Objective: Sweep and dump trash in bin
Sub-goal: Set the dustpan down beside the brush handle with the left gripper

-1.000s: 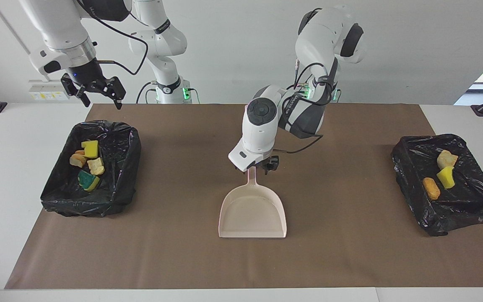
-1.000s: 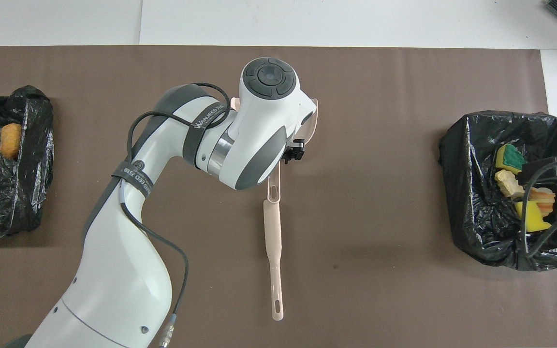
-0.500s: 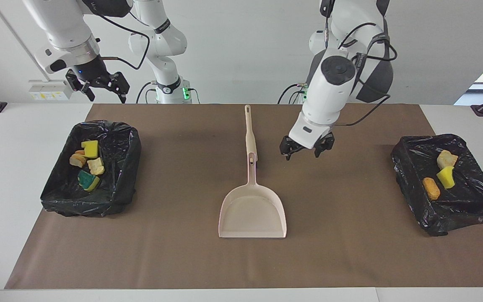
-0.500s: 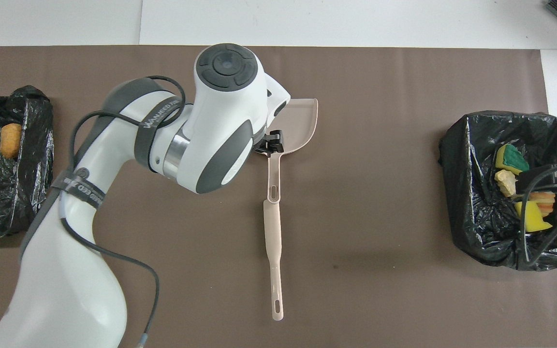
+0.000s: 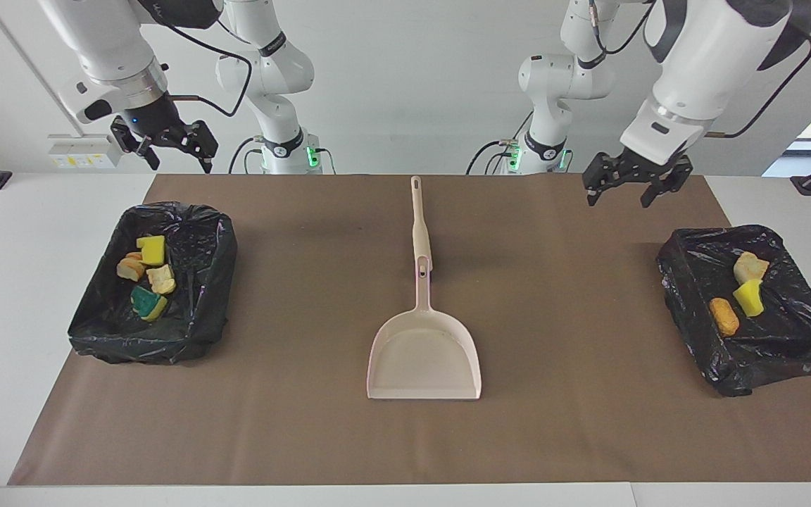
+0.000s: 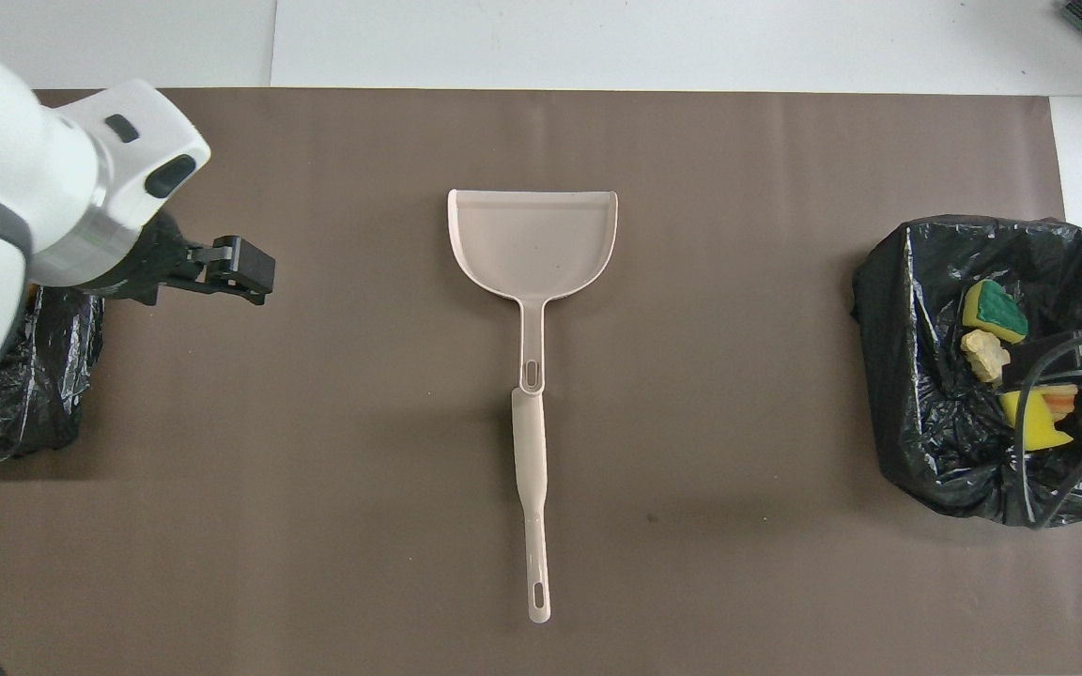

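Clearly the sweeping and dumping look done: no trash lies loose on the brown mat (image 5: 588, 422). Four scraps (image 5: 146, 273) sit in the black-lined bin (image 5: 106, 331) at the right arm's end, three more (image 5: 738, 296) in the bin (image 5: 786, 352) at the left arm's end. The empty dustpan (image 5: 423, 359) rests mid-table, its handle pointing toward the robots. The left gripper (image 5: 636, 184) and right gripper (image 5: 167, 146) hang raised, jaws wide, holding nothing. I'd guess only parking the arms remains.

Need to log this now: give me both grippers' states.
Left gripper: open, holding nothing, over the mat beside a bin.
Right gripper: open, holding nothing.
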Robot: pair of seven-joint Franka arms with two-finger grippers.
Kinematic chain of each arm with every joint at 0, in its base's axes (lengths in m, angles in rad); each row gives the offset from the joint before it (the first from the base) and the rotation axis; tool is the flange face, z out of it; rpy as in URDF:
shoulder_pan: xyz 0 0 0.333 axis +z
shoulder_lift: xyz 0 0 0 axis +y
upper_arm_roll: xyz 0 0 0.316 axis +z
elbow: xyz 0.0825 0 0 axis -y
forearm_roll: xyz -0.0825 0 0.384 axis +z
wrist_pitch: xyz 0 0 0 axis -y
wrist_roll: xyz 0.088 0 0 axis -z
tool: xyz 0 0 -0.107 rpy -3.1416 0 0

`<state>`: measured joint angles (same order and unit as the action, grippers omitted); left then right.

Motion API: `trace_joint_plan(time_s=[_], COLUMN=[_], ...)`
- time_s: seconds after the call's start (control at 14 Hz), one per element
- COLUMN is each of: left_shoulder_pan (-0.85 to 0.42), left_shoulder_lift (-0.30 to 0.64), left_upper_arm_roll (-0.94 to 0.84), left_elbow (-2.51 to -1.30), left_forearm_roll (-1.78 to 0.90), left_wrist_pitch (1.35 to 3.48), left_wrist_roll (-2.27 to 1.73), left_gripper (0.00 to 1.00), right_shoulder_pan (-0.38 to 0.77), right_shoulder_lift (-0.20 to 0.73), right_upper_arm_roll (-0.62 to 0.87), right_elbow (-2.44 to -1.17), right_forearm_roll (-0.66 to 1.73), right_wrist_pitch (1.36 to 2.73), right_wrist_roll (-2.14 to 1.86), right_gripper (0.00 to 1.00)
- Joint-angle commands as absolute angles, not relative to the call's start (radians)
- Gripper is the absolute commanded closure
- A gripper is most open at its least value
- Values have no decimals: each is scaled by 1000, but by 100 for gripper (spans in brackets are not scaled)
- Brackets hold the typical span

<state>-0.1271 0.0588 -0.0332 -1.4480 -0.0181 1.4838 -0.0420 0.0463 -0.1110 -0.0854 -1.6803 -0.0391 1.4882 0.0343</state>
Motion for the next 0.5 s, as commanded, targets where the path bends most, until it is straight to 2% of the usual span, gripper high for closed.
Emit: trace_joint_plan(time_s=[0.0,0.43], left_shoulder_pan=[-57,-41], left_shoulder_lift=[-24,-57], left_upper_arm_roll=[-46,-25], left_elbow=[-1491,-1448], left_forearm_roll=[-15,-15], left_wrist_pitch=[1436,1313], left_wrist_roll=[69,130], left_gripper=[0,0], right_shoulder_pan=[38,37], right_shoulder_lift=[-130,-130], right_upper_arm_roll=[-81,-81], right_elbow=[-1697,-1697], right_forearm_roll=[-15,-15], right_wrist_pitch=[1480,1480], right_wrist_roll=[17,17], right_gripper=[0,0])
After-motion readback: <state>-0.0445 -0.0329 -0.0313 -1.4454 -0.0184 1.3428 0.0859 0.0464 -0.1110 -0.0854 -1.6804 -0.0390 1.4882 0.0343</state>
